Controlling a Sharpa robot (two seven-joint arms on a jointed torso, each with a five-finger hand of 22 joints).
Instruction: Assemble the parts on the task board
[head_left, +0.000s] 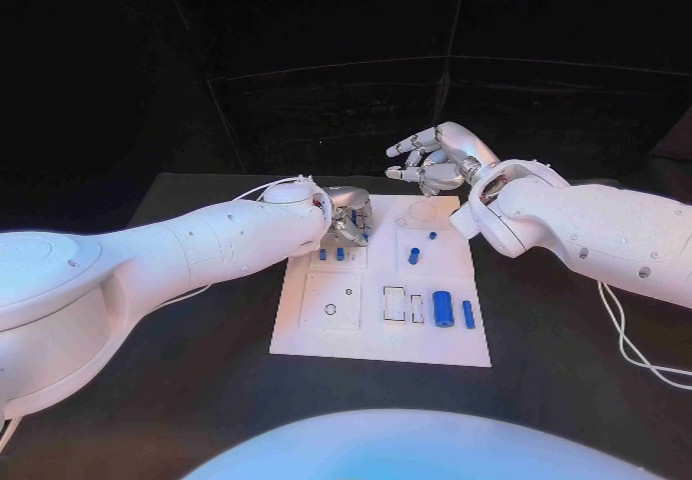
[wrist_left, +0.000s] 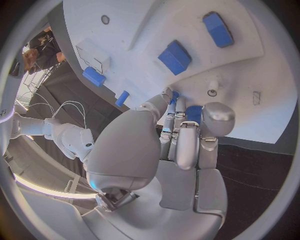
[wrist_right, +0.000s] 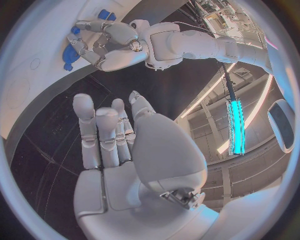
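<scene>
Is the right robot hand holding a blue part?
No, the right robot hand is open above the black table, holding nothing.

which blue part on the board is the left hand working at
The blue part at the board's far left corner, right under the left hand's fingertips; the other blue parts lie clear of the hand, nearer the robot.

- The board (head_left: 378, 340) looked like smooth, matt white plastic.
- The parts (head_left: 444, 306) near the left hand (head_left: 346, 215) were blue, plastic-looking, with a slight sheen.
- The left hand's fingers (wrist_left: 186, 145) were silver and metallic, satin rather than mirror-bright.
- The right hand (head_left: 433, 160) had the same silver finish.
- The arm (head_left: 606, 235) behind it wore glossy white shells.
- The table (head_left: 562, 340) under both hands was black and matt.
</scene>
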